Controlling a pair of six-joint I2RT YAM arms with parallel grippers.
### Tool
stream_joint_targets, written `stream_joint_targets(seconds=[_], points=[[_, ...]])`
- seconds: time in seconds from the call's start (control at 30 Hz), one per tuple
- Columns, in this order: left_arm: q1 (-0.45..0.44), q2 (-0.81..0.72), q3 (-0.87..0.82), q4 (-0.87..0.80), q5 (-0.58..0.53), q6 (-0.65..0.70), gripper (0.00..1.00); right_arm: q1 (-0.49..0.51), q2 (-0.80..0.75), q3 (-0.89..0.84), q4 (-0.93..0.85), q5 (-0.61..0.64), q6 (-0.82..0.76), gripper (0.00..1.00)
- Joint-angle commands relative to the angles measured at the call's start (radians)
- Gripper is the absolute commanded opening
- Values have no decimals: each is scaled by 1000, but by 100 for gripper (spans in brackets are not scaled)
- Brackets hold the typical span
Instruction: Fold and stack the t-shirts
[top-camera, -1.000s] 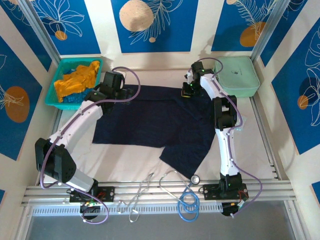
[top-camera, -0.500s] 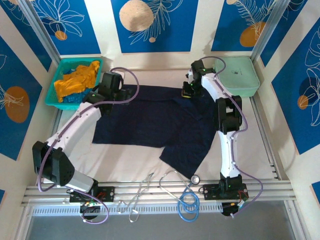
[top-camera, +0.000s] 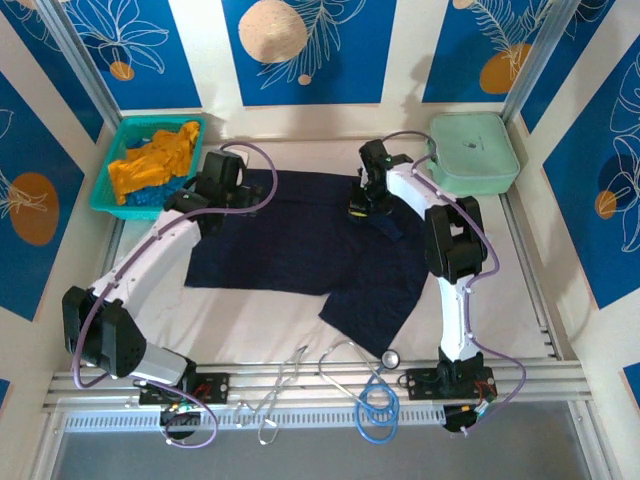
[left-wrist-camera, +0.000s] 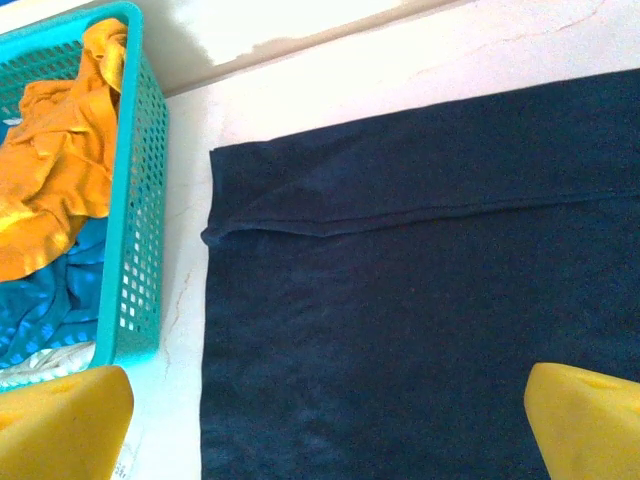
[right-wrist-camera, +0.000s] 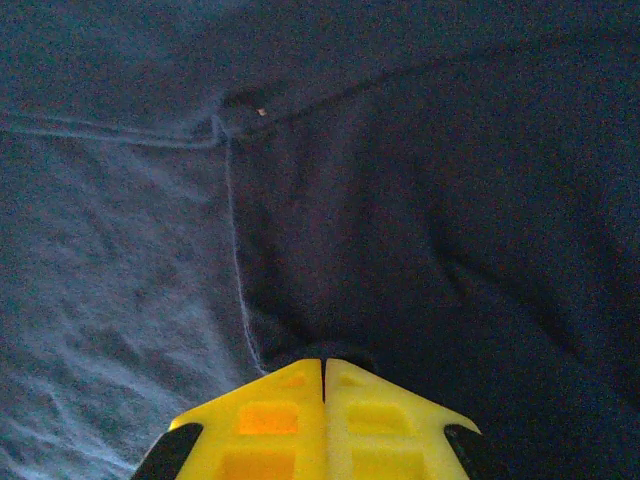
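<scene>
Left arm outstretched, left pincer (left-wrist-camera: 325, 420) spread; right arm bent inward, right pincer (right-wrist-camera: 322, 375) pinching navy t-shirt (top-camera: 290, 245)

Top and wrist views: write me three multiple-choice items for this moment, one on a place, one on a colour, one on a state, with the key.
1. The basket stands at the table's: A far left corner; B near right corner; C middle.
2. The top shirt in the basket is: A white; B orange; C red.
3. The left gripper over the navy shirt is: A shut on a sleeve; B shut on the basket; C open.
Key: 1 A, the top view shows it far back on the left; 2 B, orange cloth lies uppermost in it; 3 C, its fingers stand far apart in the left wrist view.
</scene>
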Motion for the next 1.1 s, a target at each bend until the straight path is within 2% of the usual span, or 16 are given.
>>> stream_joint_targets(seconds=[0.0, 0.33, 0.7, 0.73, 0.83, 0.87, 0.93, 1.07], points=[[-12, -24, -17, 28, 14, 14, 100, 36, -66, -16, 8, 54, 82, 0], [-12, -2, -41, 55, 2, 32, 100, 103, -30, -26, 47, 102, 222, 0], [-13, 11, -59, 75, 14, 37, 100, 136, -8, -30, 41, 146, 285, 0], [-12, 12, -61, 74, 15, 36, 100, 137, -4, -25, 31, 148, 285, 6], [-13, 11, -67, 74, 16, 33, 100, 142, 1, -30, 22, 141, 278, 42], [-13, 8, -68, 72, 14, 31, 100, 143, -2, -33, 23, 137, 273, 49], [-12, -2, -69, 69, 11, 28, 100, 147, -17, -43, 27, 128, 262, 52], [-12, -34, -65, 54, -2, 20, 100, 150, -84, -73, 38, 126, 240, 52]])
